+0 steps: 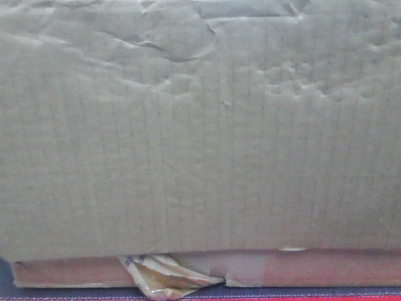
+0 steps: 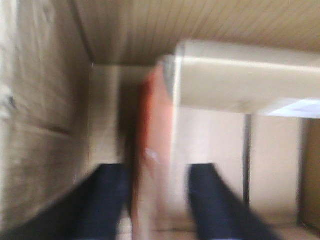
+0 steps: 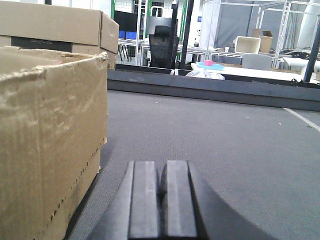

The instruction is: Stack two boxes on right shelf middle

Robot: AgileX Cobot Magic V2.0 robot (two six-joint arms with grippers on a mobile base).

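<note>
Left tool [image 2: 159,200]: its 2 dark fingers [image 2: 107,200] stand either side of a reddish upright panel [image 2: 156,125] inside the open carton [image 2: 45,125]. Blur hides contact, so I cannot tell whether they pinch it.

Front view: the dented brown carton [image 1: 200,144] fills the frame, with a crumpled tape scrap [image 1: 164,276] at its lower edge.

Right tool [image 3: 162,200]: fingers pressed together, holding nothing, low over the grey floor [image 3: 225,140] just right of the carton [image 3: 50,140]. A 2nd carton [image 3: 55,25] stands behind the carton. The shelf is not in view.

Judgement: I would seat the left fingers deep, brace the right tool against the carton's side, then lift level.
</note>
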